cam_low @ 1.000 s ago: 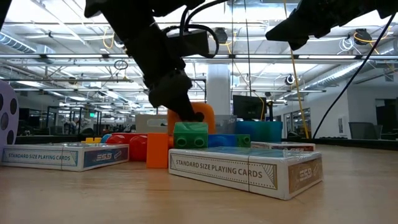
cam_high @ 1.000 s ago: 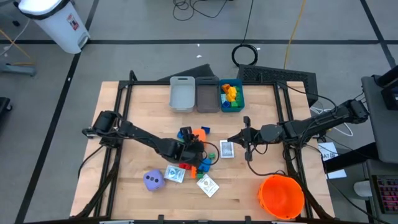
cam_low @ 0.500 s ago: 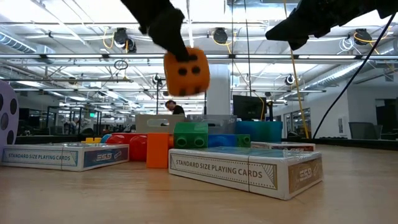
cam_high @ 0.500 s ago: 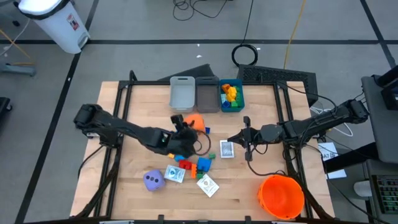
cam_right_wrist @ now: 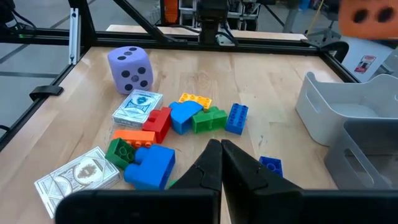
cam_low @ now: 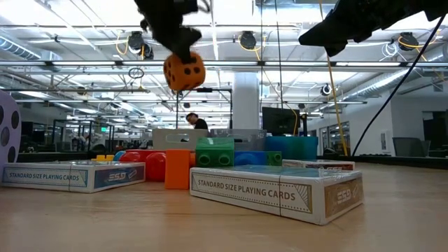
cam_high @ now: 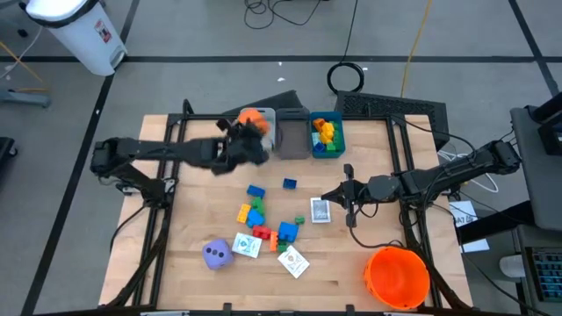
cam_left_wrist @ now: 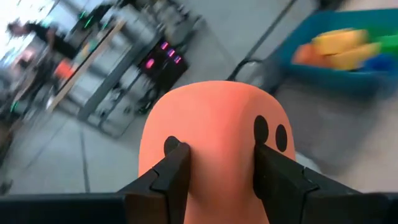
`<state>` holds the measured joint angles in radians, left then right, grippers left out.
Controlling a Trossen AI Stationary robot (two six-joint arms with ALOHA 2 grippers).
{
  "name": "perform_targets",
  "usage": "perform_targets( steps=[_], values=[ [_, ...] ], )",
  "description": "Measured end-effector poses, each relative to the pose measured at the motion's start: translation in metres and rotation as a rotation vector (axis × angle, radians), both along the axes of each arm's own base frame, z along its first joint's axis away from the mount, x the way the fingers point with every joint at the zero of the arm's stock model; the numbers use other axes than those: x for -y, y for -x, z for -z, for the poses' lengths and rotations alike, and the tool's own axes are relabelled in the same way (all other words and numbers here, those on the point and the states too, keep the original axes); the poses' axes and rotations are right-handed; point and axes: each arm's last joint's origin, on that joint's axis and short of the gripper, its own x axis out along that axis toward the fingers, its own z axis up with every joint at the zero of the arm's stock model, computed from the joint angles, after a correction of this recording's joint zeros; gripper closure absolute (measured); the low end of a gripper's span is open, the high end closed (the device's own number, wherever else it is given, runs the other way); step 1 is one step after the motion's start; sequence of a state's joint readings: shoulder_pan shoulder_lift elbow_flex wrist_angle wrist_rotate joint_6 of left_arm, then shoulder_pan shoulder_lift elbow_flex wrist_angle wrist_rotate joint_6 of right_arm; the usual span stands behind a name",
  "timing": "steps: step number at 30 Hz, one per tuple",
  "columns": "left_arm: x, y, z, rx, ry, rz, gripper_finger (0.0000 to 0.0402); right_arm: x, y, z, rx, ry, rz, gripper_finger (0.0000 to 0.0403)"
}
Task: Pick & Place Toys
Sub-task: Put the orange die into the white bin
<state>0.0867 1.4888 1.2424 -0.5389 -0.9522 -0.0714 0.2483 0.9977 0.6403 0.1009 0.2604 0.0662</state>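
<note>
Orange soft die (cam_high: 252, 118), a rounded cube with black pips, hangs pinched between the left gripper (cam_left_wrist: 214, 171)'s 2 fingers, well above the table over the far left part of the light grey bin (cam_high: 257, 133). You risk dropping it outside if you let go now, because it sits over the bin's edge rather than its middle, and the squashy foam may spring sideways on release. Your right gripper (cam_right_wrist: 221, 163) waits clenched and empty near the playing cards (cam_high: 320, 211).
</note>
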Motion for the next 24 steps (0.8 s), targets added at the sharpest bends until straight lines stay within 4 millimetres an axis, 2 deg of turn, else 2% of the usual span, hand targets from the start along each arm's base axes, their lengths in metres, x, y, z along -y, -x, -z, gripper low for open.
perform_targets(
  steps=[6, 11, 17, 24],
  values=[
    [-0.066, -0.001, 0.031, 0.066, 0.152, -0.169, 0.024, 0.0, 0.0, 0.0, 0.0, 0.003, -0.001, 0.0403],
    [-0.104, -0.009, 0.064, 0.054, 0.196, -0.257, 0.0239, 0.0, 0.0, 0.0, 0.0, 0.004, -0.001, 0.0403],
    [-0.126, -0.02, 0.099, 0.012, 0.182, -0.31, 0.0239, 0.0, 0.0, 0.0, 0.0, 0.008, -0.003, 0.0403],
    [-0.132, -0.03, 0.118, 0.01, 0.169, -0.301, 0.0238, 0.0, 0.0, 0.0, 0.0, 0.008, -0.002, 0.0403]
  ],
)
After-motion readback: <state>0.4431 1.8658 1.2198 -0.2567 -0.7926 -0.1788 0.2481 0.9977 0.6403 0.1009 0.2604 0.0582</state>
